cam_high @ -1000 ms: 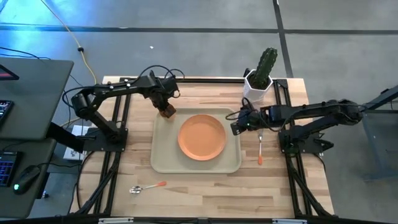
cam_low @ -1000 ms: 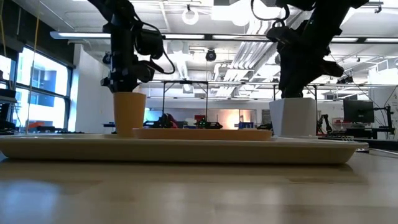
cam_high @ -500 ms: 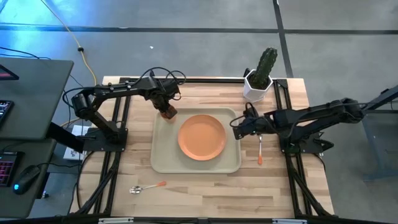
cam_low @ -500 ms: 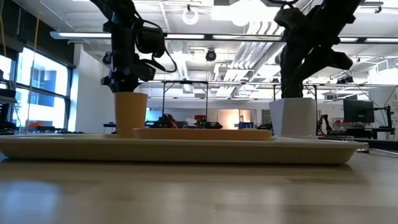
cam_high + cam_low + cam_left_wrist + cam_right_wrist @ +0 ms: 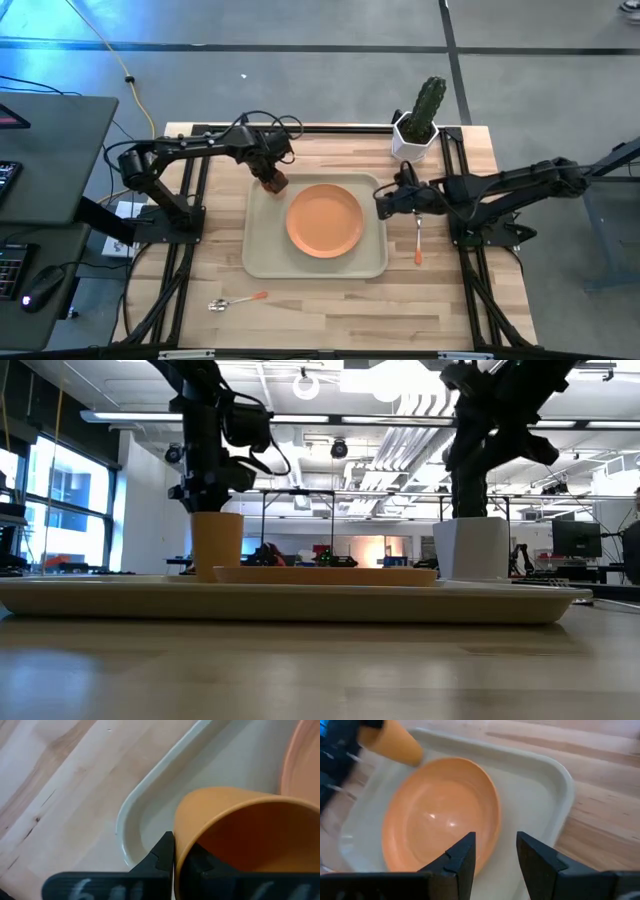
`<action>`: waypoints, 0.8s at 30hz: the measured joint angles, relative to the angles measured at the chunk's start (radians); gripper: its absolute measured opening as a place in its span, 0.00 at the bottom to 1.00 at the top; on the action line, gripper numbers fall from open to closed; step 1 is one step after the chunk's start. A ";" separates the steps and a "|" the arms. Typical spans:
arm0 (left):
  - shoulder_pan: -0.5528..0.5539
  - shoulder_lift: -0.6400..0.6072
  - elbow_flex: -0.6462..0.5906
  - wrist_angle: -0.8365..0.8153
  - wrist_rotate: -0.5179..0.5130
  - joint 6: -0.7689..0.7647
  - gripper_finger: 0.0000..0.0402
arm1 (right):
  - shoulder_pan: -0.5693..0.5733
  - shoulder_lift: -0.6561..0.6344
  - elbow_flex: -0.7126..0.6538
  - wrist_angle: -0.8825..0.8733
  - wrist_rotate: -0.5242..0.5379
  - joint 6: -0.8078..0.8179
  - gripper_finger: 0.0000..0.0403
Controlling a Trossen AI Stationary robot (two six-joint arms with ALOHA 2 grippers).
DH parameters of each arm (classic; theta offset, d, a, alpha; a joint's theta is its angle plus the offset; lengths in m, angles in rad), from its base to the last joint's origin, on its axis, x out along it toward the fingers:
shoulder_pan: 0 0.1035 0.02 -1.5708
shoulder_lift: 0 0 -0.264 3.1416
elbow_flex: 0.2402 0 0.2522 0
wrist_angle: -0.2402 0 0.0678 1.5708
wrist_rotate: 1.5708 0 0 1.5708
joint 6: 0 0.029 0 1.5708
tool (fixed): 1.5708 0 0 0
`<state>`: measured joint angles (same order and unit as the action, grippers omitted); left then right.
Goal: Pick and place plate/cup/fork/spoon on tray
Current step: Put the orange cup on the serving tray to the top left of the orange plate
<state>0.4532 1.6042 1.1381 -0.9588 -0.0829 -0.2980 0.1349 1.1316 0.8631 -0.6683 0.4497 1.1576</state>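
The orange plate (image 5: 324, 219) lies on the cream tray (image 5: 268, 255). My left gripper (image 5: 270, 176) is shut on the orange cup (image 5: 217, 545), which stands in the tray's far left corner beside the plate. My right gripper (image 5: 381, 204) is open and empty above the tray's right rim, its fingers (image 5: 461, 857) pointing at the plate (image 5: 440, 815). The fork (image 5: 418, 238) lies on the table right of the tray. The spoon (image 5: 236, 300) lies in front of the tray's front left corner. My left gripper holds the cup by its rim (image 5: 176, 845), one finger (image 5: 162, 856) outside the wall and the other inside. The fingers come from above, pointing down. The cup stands upright with its base on or just above the tray floor (image 5: 217, 574); I cannot tell which.
A white pot with a cactus (image 5: 418, 125) stands at the table's far right, behind my right arm. A desk with a keyboard and mouse (image 5: 40, 290) stands left of the table. Bare wood lies in front of the tray.
My left gripper has carried the cup a little toward the table's right, closer to the plate, and stays shut on it. My right gripper has risen slightly.
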 joint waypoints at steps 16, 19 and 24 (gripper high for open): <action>0.039 0.025 0.000 0.098 0.029 0.030 0.01 | 0.017 0.000 0.000 -0.027 0.051 -0.023 0.33; 0.039 0.041 0.000 0.087 0.038 0.030 0.02 | 0.002 0.000 0.000 -0.048 0.010 0.035 0.33; 0.038 0.055 0.002 0.084 0.044 0.011 0.02 | 0.010 0.000 0.000 -0.182 0.011 0.154 0.33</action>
<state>0.4908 1.6592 1.1397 -0.8745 -0.0393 -0.2868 0.1448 1.1320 0.8631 -0.8500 0.4604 1.3111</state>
